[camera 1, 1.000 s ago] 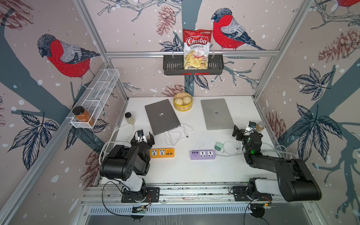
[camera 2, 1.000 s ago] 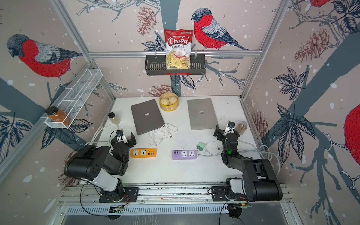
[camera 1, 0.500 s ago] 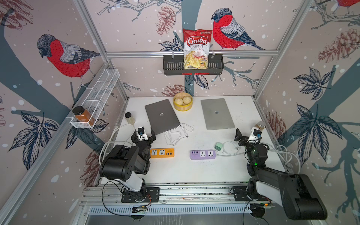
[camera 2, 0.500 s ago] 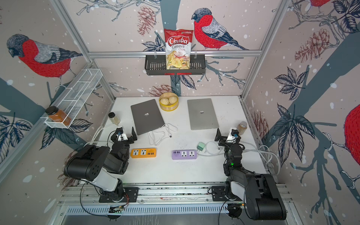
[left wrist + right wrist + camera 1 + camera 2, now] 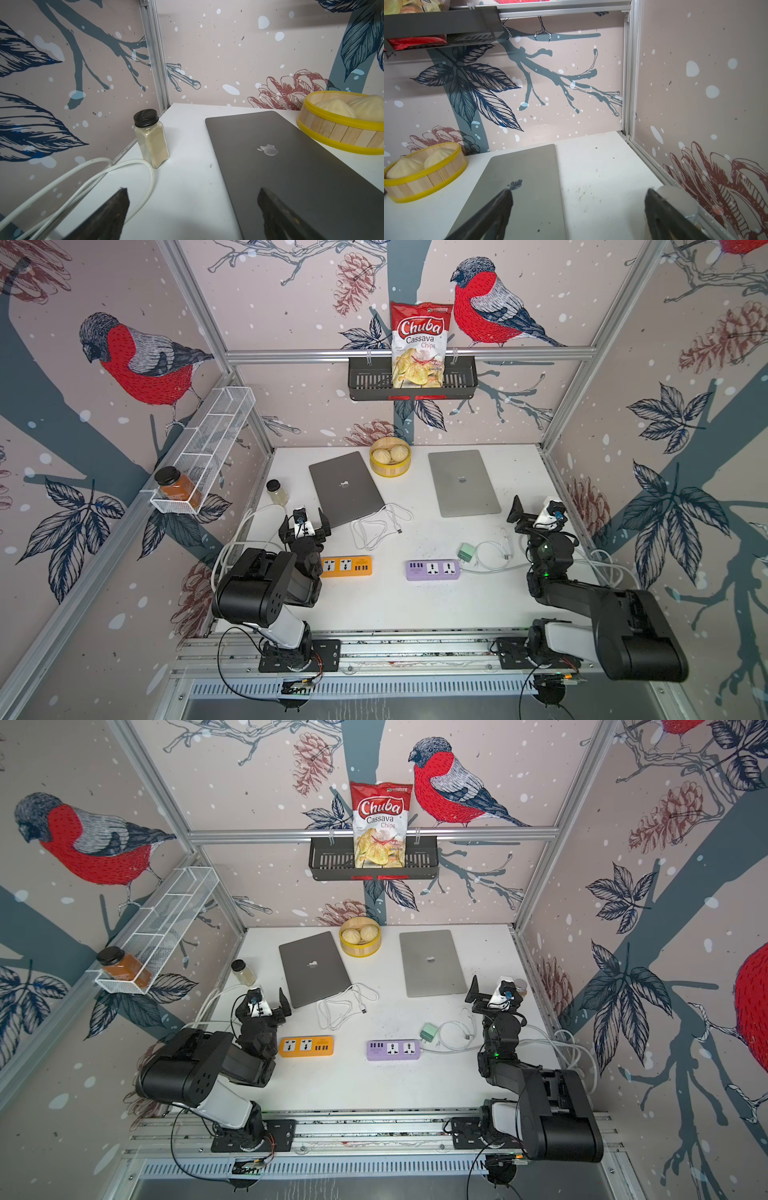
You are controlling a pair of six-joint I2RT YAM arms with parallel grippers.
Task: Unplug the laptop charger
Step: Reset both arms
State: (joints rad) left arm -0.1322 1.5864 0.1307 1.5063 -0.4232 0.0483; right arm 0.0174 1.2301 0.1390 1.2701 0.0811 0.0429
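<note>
1. Left gripper (image 5: 303,519): jaws wide apart, holding nothing, to the left of the purple power strip (image 5: 432,570) and behind it.
2. Right gripper (image 5: 536,510): jaws wide apart, empty, to the strip's right and behind it.
3. Green charger (image 5: 466,551): on the table just beside the strip's back right corner, with its white cable (image 5: 505,545) coiled further right.
4. Dark laptop (image 5: 345,489) and silver laptop (image 5: 463,483): well behind the strip, lids shut.
</note>
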